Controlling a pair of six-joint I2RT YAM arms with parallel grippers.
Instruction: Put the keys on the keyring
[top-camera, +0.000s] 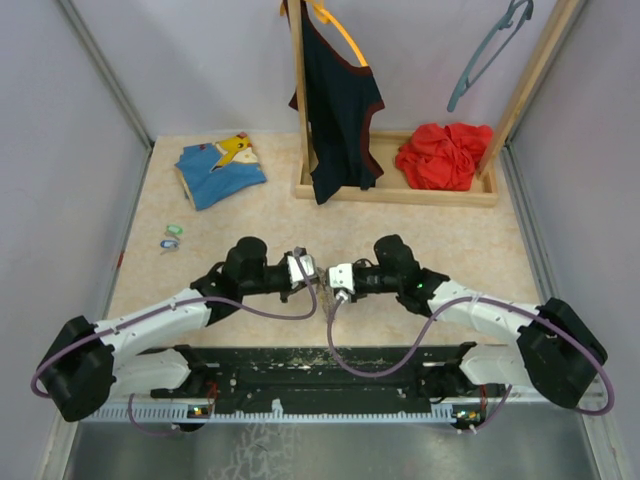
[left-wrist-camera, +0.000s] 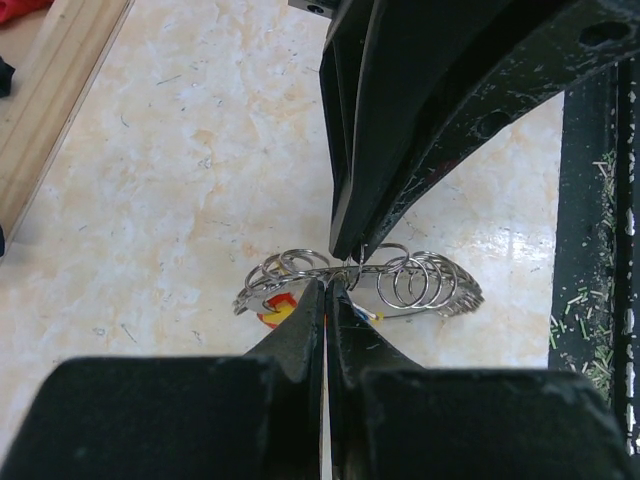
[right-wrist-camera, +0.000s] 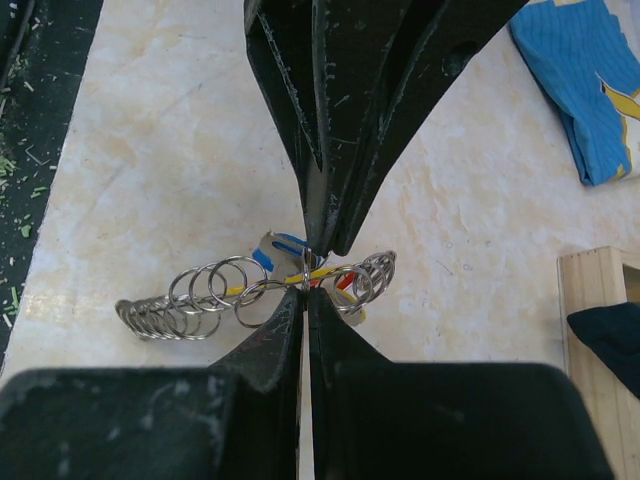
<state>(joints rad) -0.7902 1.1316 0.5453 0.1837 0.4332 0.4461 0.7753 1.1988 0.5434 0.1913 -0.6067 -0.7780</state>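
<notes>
The keyring (left-wrist-camera: 420, 280) is a thin wire loop strung with several small metal rings, held well above the table, with yellow, red and blue keys (left-wrist-camera: 278, 310) under it. My left gripper (left-wrist-camera: 327, 285) is shut on the wire near its middle. From the opposite side my right gripper (right-wrist-camera: 305, 292) is shut on the same wire (right-wrist-camera: 215, 285), tip to tip with the left one. In the top view both grippers (top-camera: 312, 268) (top-camera: 336, 276) meet at the table's middle. Two tiny keys lie far left, one mint green (top-camera: 173, 230) and one blue (top-camera: 168, 242), untouched.
A folded blue cloth (top-camera: 218, 170) lies at the back left. A wooden rack (top-camera: 400, 192) at the back holds a hanging dark shirt (top-camera: 340, 100) and a red cloth (top-camera: 445, 155); a teal hanger (top-camera: 490, 50) hangs above. A black strip (top-camera: 320, 362) runs along the near edge.
</notes>
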